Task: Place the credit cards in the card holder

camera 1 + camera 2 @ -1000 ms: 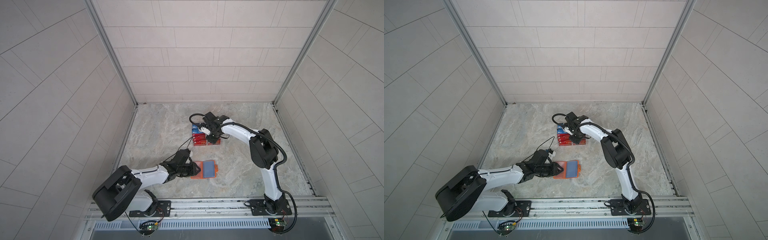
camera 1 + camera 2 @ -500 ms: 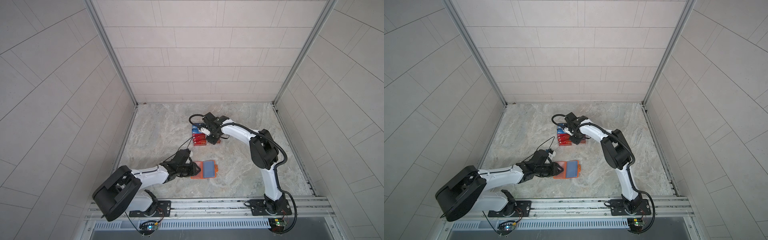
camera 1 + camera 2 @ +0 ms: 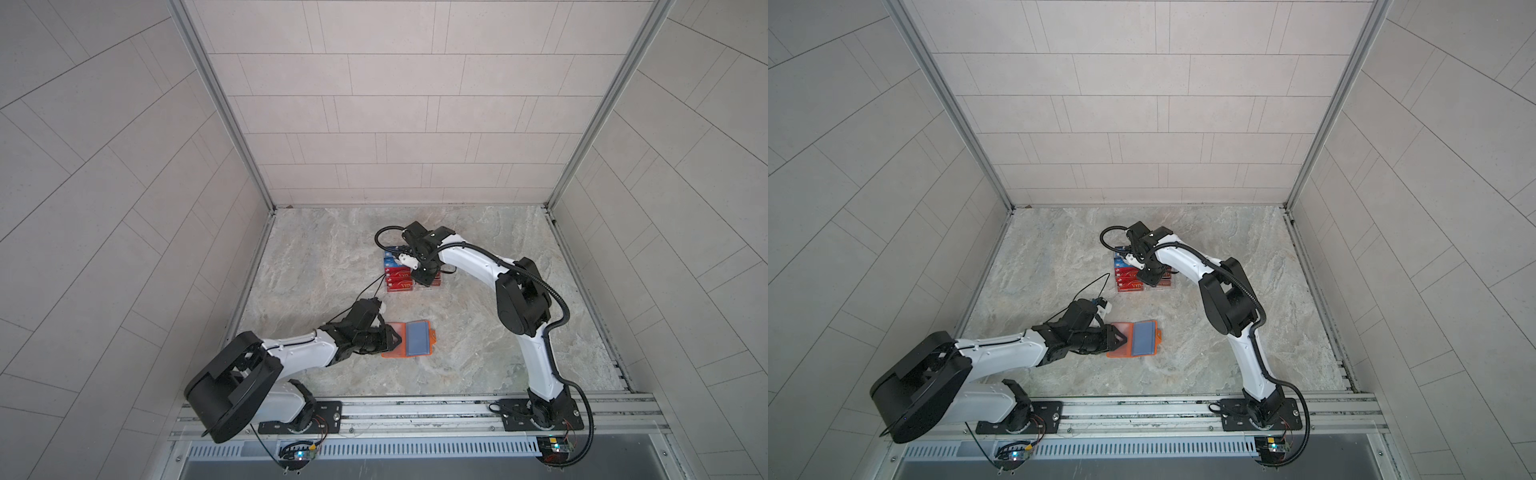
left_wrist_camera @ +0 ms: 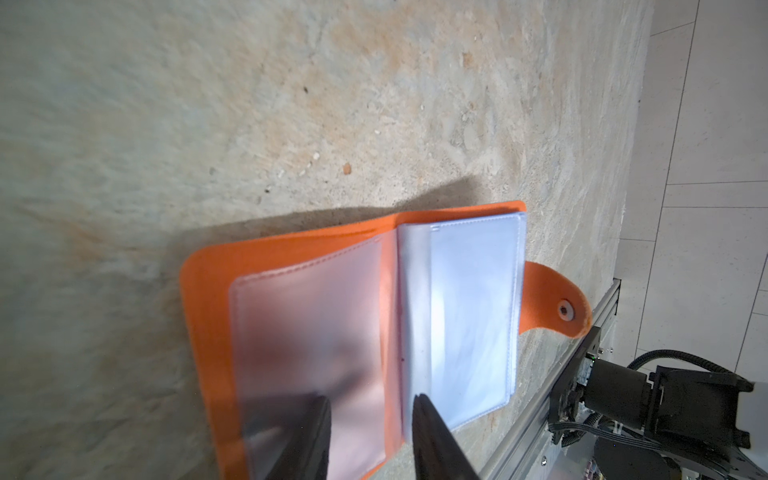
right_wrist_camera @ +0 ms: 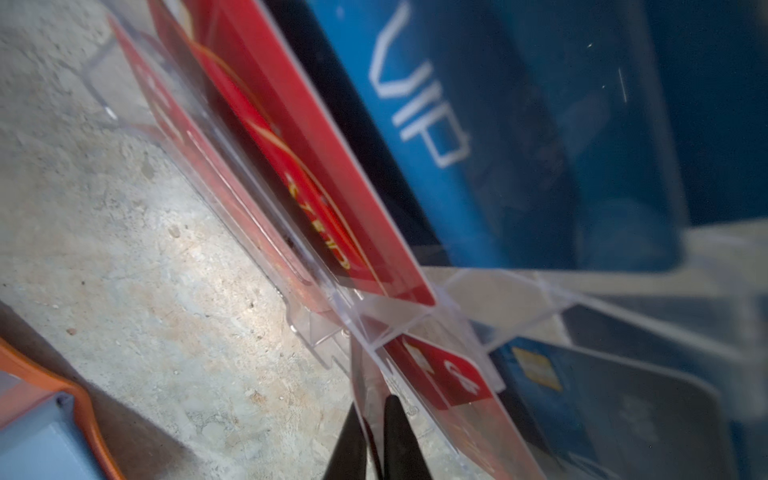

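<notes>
1. Left gripper (image 4: 370, 436): fingers spread partway, nothing between them, tips down on either side of the spine of the card holder (image 4: 208, 291).
2. Card holder: lies open and flat on the marble floor (image 3: 478, 332), snap tab (image 4: 557, 303) outward, near the front rail (image 3: 415, 409). Risk: if the press slackens, an incoming card could push the booklet askew.
3. Open room: bare marble between holder and acrylic stand (image 5: 415, 316), more beyond the snap tab; side wall (image 3: 187, 249) close by the left arm (image 3: 299, 357).
4. Credit cards (image 5: 316, 145): red and blue, upright in the stand's tiers.
5. Right gripper (image 5: 372, 411): pressed almost together on a thin edge; card or acrylic divider, cannot tell. Risk: if gripping acrylic, a lift would drag or tip the stand, spilling cards.
</notes>
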